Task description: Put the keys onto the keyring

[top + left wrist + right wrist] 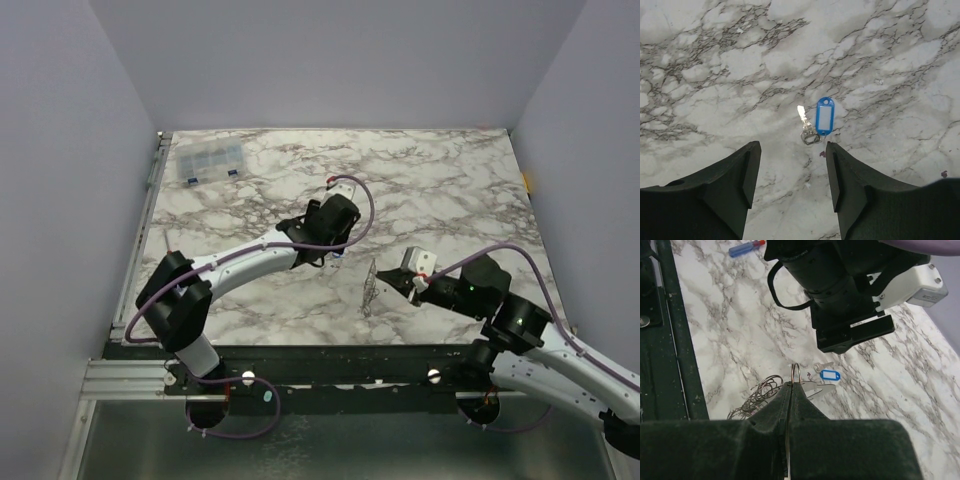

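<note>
- Top external view only: a clear compartment box [210, 162] sits in the far-left corner of the marble table [450, 180], lid down. Its contents are too small to make out, and neither wrist view shows it.
- Top external view: the left arm reaches to mid-table and its own body hides what lies under the left gripper [335, 255].
- Left wrist view: this fills that gap. The left gripper [793, 146] hangs above the marble with its two dark fingers [752, 170] spread well apart and nothing between them.
- Just ahead of the gap lies a silver key [804, 125], with its head toward the camera on a small metal loop.
- A blue tag [824, 116] with a white label lies just beside the key on its right; whether they touch cannot be told.
- Right wrist view: the right gripper [791, 386] has its fingers pressed together on the keyring [796, 374], a thin pale loop standing upright out of the fingertips.
- From above a thin pale wiry shape can be seen hanging from the right gripper [387, 283].
- Right wrist view: a wire tangle [757, 397] hangs from the fingertips on the left, and the blue tag [829, 375] lies to their right.
- Pale key-shaped metal shows beside the tag, though its count is unclear.
- Far corner of the same view: a blue-handled tool [746, 247] with a red end lies flat.
</note>
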Robot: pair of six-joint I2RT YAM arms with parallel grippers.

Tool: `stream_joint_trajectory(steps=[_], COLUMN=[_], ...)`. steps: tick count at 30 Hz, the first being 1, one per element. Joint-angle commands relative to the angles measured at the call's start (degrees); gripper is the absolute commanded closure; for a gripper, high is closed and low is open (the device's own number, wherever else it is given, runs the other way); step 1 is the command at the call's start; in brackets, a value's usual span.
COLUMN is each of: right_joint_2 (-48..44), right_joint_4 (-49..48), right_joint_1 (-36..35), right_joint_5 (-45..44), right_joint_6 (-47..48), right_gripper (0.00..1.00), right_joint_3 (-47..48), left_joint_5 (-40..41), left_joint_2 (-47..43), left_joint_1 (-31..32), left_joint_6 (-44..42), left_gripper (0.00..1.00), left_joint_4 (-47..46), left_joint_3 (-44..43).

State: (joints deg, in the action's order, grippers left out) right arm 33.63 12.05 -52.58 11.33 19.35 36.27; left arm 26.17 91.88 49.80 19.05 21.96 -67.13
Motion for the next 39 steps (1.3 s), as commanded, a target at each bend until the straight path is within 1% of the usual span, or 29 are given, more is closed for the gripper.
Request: stream_joint_trajectory(steps=[1, 2, 4, 6, 8, 9, 10, 11, 13, 17, 19, 22, 27, 30, 31, 32, 34, 37, 39], right_joint_2=[-1.5, -1.9, -2.7, -3.6, -4.3, -4.6, -4.8, -4.8, -4.8, -4.7, -5.0, -5.8, -7.5, -8.7, -9.3, -9.7, -10.5, -10.8, -10.8], right_joint_4=[3.4, 3.8, 4.4, 4.9, 4.8, 4.7, 4.6, 4.6, 4.6, 5.5, 5.8, 6.2, 7.1, 7.5, 7.4, 7.5, 7.5, 7.9, 8.0], right_joint_1=[-0.5, -0.5, -0.5, -0.5, -0.5, -0.5, -0.5, -0.5, -0.5, -0.5, -0.5, -0.5, -0.5, -0.5, -0.5, -0.5, -0.5, -0.5, -0.5], right_joint_5=[-2.2, -2.3, -2.8, -2.8, -2.7, -2.7, -2.7, -2.8, -2.9, -2.9, -3.2, -4.3, -5.2, -5.4, -5.4, -5.3, -5.3, -5.5, -5.5], right_joint_6=[-0.9, -0.6, -0.3, -0.2, -0.1, 0.0, 0.0, 0.1, -0.3, -1.0, -1.0, -0.7, -1.0, -1.8, -2.1, -2.3, -2.3, -2.0, -1.8], right_gripper=[0.99, 0.99, 0.99, 0.99, 0.99, 0.99, 0.99, 1.0, 0.99, 0.99, 0.99, 0.99, 0.99, 0.99, 0.99, 0.99, 1.0, 0.99, 0.99], right_joint_3=[2.2, 2.1, 2.1, 2.1, 1.9, 1.8, 1.6, 1.6, 1.6, 1.9, 1.9, 2.0, 1.6, 1.0, 0.8, 0.5, -0.1, -0.3, -0.3], left_joint_5=[-6.3, -6.8, -8.0, -11.1, -15.0, -16.8, -19.3, -23.9, -29.8, -37.2, -39.3, -41.8, -50.7, -54.1, -55.1, -55.7, -56.9, -59.1, -58.4], left_joint_2=[3.3, 3.2, 2.2, 0.7, -0.8, -1.8, -2.4, -2.9, -3.1, -2.0, -1.3, 0.0, 0.3, 0.4, 0.3, 0.2, 0.5, 1.4, 2.1], left_joint_1=[-0.4, -0.4, -0.5, -1.0, -1.8, -2.4, -3.0, -3.6, -4.7, -6.8, -7.4, -9.4, -13.8, -14.7, -15.2, -15.7, -16.1, -16.1, -15.9], left_joint_6=[-3.7, -5.8, -13.7, -24.6, -33.7, -36.7, -38.9, -41.2, -45.8, -53.3, -56.1, -57.4, -58.0, -56.6, -54.5, -52.4, -50.7, -50.7, -51.3], left_gripper=[0.4, 0.4, 0.37, 0.35, 0.35, 0.38, 0.43, 0.45, 0.46, 0.46, 0.46, 0.46, 0.46, 0.45, 0.44, 0.43, 0.43, 0.43, 0.43], left_joint_4=[-2.4, -2.9, -4.6, -6.6, -9.1, -10.7, -11.9, -12.6, -13.1, -13.6, -13.8, -14.6, -18.5, -21.6, -24.8, -27.2, -28.9, -29.0, -28.9], left_joint_3=[-3.4, -3.1, -1.4, 1.5, 4.9, 6.5, 7.5, 8.1, 8.8, 9.7, 9.7, 9.4, 11.5, 12.8, 13.6, 14.3, 14.9, 15.1, 15.2])
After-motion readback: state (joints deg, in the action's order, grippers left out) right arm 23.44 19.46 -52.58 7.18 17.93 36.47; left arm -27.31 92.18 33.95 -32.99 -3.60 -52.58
